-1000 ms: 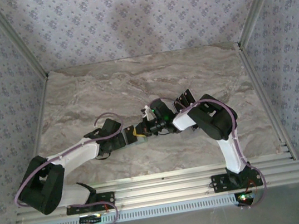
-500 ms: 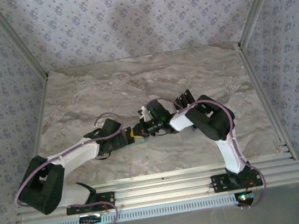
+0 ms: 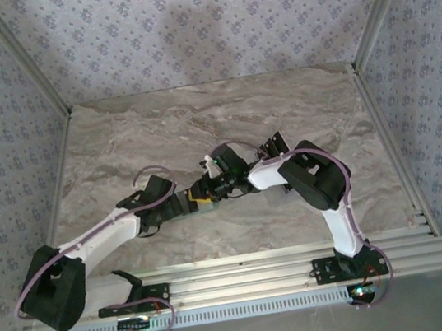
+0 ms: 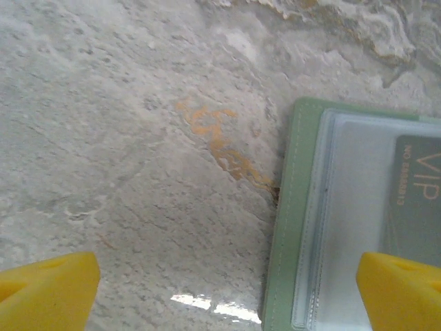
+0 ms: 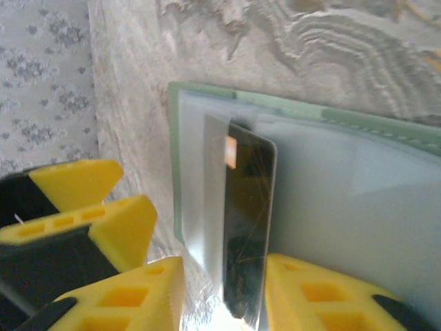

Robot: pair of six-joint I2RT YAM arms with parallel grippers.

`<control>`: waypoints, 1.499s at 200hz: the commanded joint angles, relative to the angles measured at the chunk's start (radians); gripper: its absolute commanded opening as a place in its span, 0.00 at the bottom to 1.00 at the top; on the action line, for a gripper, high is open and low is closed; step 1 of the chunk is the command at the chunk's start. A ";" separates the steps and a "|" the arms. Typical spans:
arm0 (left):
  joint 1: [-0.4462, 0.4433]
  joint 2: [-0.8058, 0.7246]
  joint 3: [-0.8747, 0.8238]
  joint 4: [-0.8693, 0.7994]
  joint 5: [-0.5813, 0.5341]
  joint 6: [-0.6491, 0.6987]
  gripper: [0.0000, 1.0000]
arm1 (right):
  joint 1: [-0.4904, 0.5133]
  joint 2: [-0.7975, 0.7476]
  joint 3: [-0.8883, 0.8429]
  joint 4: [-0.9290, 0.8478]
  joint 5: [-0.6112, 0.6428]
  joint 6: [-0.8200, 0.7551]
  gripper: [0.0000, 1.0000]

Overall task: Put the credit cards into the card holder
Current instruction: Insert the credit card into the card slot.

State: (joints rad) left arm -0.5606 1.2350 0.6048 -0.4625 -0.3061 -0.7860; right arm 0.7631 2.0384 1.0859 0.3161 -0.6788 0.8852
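right gripper (image 5: 224,276) jaws stand apart around a credit card (image 5: 249,200) half-seated in the card holder (image 5: 200,93), middle of the tabletop (image 3: 279,107); left gripper (image 4: 227,286) gapes wide. unsupported, the card could tip out.

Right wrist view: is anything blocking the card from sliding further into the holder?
Nothing visible does. The credit card lies between the right gripper's open jaws, its leading end apparently already in the card holder's clear pocket; the left gripper sits off to the side.
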 commanded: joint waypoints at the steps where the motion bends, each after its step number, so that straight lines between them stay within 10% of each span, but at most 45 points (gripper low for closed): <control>1: 0.024 -0.039 0.000 -0.068 -0.008 -0.038 0.97 | 0.001 -0.049 0.037 -0.219 0.054 -0.089 0.46; 64: 0.089 -0.094 -0.075 -0.073 -0.008 -0.094 0.97 | 0.020 -0.079 0.205 -0.580 0.215 -0.245 0.47; 109: 0.128 -0.089 -0.113 -0.041 0.003 -0.097 0.98 | 0.069 -0.002 0.371 -0.794 0.359 -0.358 0.15; 300: 0.140 0.006 -0.134 0.053 0.068 -0.076 0.98 | 0.128 0.161 0.532 -0.861 0.374 -0.363 0.10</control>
State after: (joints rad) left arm -0.4271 1.2083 0.4820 -0.4522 -0.2928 -0.8650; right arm 0.8761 2.1693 1.5860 -0.5098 -0.3023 0.5297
